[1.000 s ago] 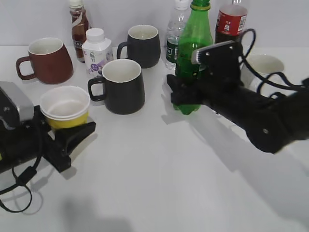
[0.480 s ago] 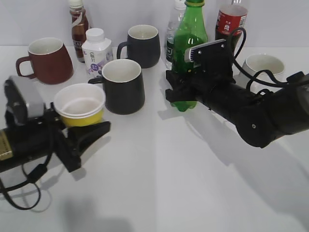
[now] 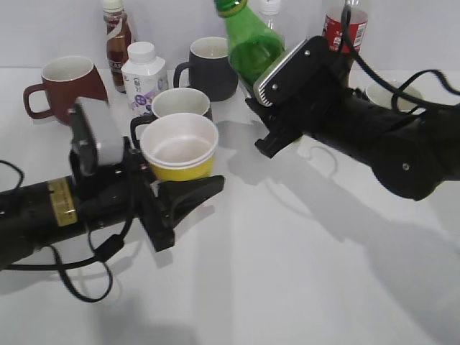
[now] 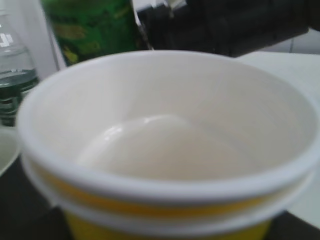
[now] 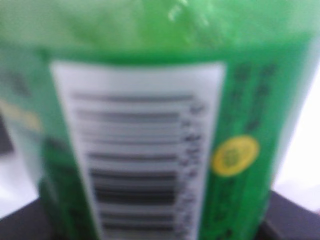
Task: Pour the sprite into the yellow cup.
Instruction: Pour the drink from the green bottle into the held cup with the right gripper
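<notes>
White tabletop (image 3: 302,273); glossy green sprite (image 3: 251,47) tilts toward round yellow cup (image 3: 181,154).

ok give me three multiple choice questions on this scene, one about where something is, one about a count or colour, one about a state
1. Where does the yellow cup sit?
A. in the left gripper, lifted off the table
B. flat on the table by the dark red mug
C. inside the dark mug

2. How many dark grey mugs show in the exterior view?
A. none
B. two
C. five

3. How is the sprite held?
A. upright
B. lying on the table
C. tilted, neck toward the left

Answers: 1 A, the gripper carries the cup above its shadow. 2 B, the rear mug and the nearer mug behind the cup. 3 C, the right gripper holds it slanted.
</notes>
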{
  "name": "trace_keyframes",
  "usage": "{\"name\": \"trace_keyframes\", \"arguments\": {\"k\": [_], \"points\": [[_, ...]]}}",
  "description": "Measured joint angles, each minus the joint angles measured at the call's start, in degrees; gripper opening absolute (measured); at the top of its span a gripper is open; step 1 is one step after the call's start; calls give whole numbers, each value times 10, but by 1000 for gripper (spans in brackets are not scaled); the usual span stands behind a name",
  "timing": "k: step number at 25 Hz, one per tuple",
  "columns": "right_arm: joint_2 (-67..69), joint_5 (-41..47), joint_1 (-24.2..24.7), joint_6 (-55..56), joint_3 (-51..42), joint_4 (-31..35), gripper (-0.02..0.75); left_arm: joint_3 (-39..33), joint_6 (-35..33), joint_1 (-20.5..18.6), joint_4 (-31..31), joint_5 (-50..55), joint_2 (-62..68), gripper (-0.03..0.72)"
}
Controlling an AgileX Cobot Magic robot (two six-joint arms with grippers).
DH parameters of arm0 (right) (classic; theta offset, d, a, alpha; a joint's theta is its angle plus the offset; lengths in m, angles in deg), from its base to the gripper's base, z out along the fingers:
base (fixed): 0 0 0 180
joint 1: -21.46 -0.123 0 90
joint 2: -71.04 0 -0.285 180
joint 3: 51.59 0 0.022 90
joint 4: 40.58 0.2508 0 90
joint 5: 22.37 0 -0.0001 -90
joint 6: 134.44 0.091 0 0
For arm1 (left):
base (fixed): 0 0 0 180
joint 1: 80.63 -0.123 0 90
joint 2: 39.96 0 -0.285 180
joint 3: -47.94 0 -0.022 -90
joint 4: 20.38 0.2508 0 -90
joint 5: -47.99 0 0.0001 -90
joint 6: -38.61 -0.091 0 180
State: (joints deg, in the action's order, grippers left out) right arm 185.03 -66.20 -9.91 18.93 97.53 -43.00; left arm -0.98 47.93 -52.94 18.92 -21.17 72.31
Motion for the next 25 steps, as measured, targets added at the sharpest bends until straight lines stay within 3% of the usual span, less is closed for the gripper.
{"name": "trace_keyframes", "arguments": {"k": [10,25], "points": [[-29,8,1,-281,0,0,407,22,30,9,-3,31,24,426],[-29,10,26,-404,0,-19,407,26,11,-4,-33,38,24,426]]}}
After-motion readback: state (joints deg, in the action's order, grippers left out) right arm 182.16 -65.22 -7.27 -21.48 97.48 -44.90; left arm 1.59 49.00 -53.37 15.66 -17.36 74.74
